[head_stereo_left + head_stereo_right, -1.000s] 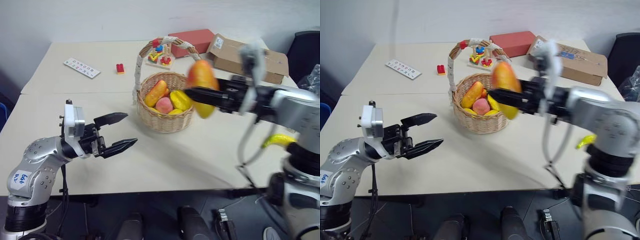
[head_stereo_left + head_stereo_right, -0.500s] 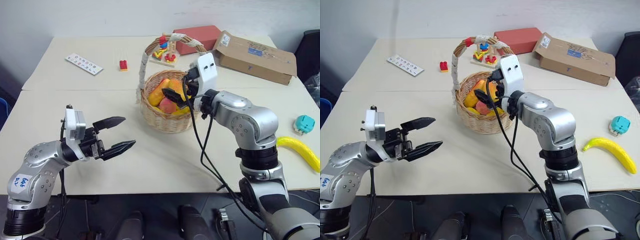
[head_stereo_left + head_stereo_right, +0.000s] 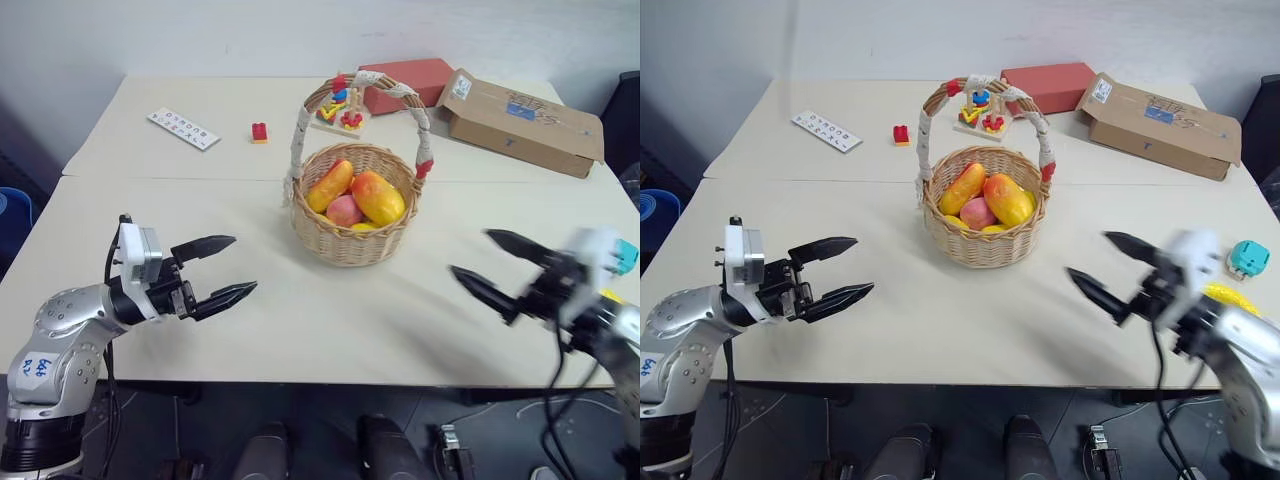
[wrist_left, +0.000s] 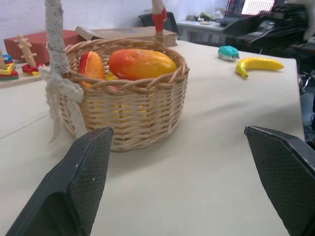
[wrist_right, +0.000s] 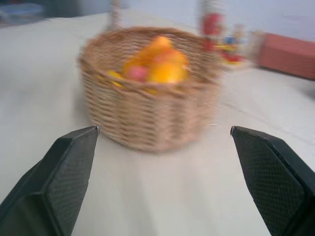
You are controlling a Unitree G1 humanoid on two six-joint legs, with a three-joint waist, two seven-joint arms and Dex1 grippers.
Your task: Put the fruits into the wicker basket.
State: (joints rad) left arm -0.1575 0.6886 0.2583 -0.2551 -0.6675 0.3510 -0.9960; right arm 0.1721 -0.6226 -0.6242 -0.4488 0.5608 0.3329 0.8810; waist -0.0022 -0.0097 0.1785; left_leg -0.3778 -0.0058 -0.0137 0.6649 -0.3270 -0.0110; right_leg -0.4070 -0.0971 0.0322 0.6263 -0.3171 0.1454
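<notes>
The wicker basket (image 3: 984, 222) stands mid-desk (image 3: 940, 320) and already holds the mango (image 3: 1009, 198), a second orange-yellow fruit (image 3: 966, 188) and the pink peach (image 3: 978, 212), with yellow pieces showing beneath them. From the basket, the banana (image 4: 258, 64) lies at about four o'clock near the desk's right edge, close to the small teal plug (image 3: 1247, 257), and it looks to be the one fruit not yet in. The left gripper (image 3: 835, 270) hovers at the basket's eight o'clock with its fingers spread and nothing between them; the right gripper (image 3: 1108, 270) sits at about five o'clock, fingers wide apart and likewise empty, pointing toward the basket. The banana reads as a light, hollow plastic toy, stiff and smooth, so it may slip or roll along its curve if pinched near a tip. Taking it across the thick middle, fingers square to its length, seems the safer hold, and the right gripper is much the nearer one
</notes>
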